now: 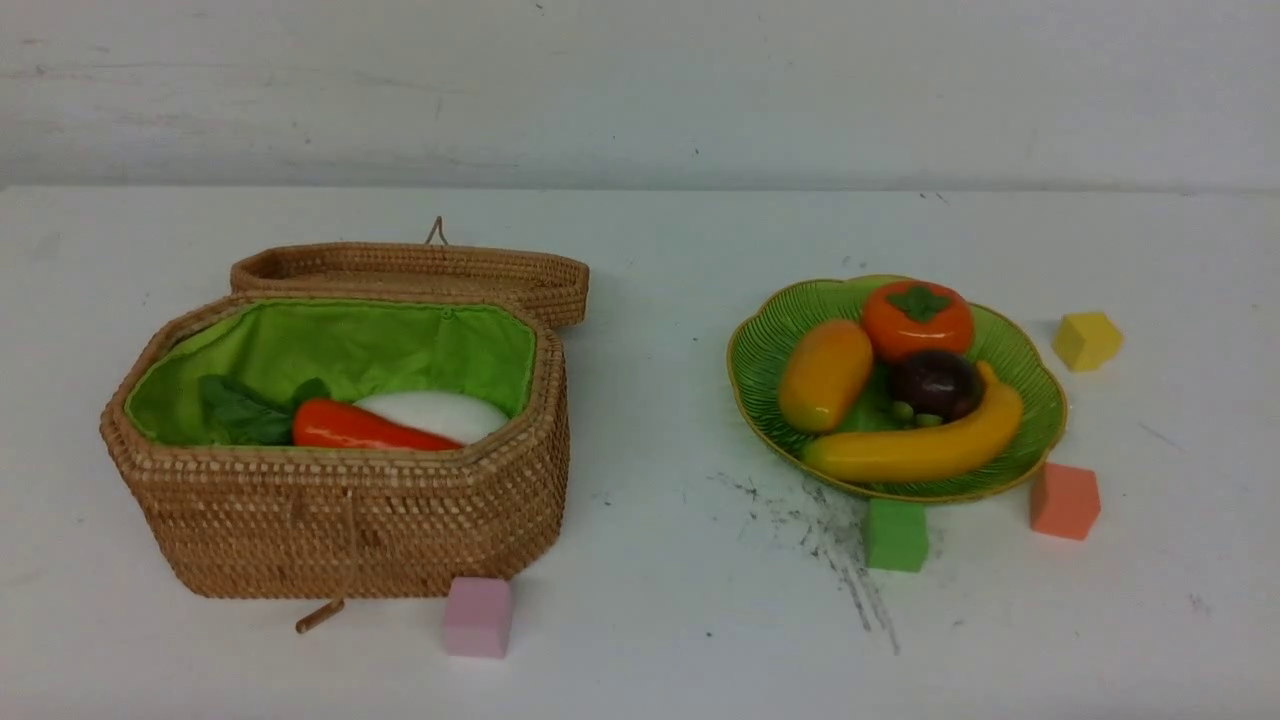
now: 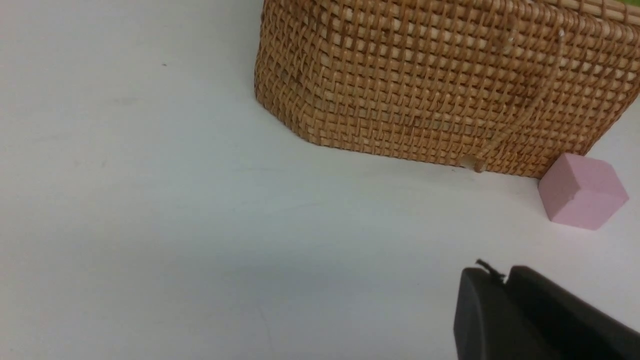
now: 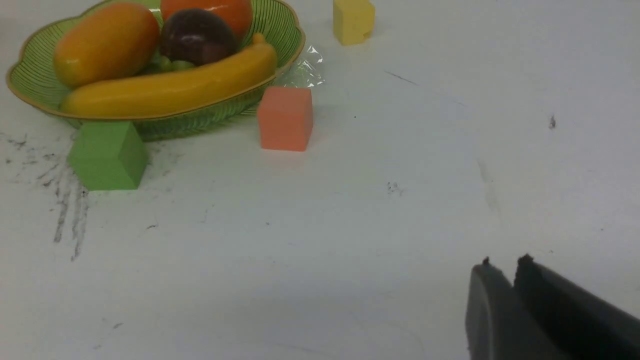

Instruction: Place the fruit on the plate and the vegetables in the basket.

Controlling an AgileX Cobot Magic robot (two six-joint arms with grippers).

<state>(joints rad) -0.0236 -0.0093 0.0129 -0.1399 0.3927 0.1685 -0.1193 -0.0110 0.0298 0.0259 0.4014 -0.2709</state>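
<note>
Grippers — left gripper (image 2: 502, 280), right gripper (image 3: 502, 267) — closed, empty.

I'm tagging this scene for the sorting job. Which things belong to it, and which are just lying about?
Job: persimmon, mango, banana, mangosteen, plate, pepper, radish, basket.
Lying about: pink cube, green cube, orange cube, yellow cube.
</note>
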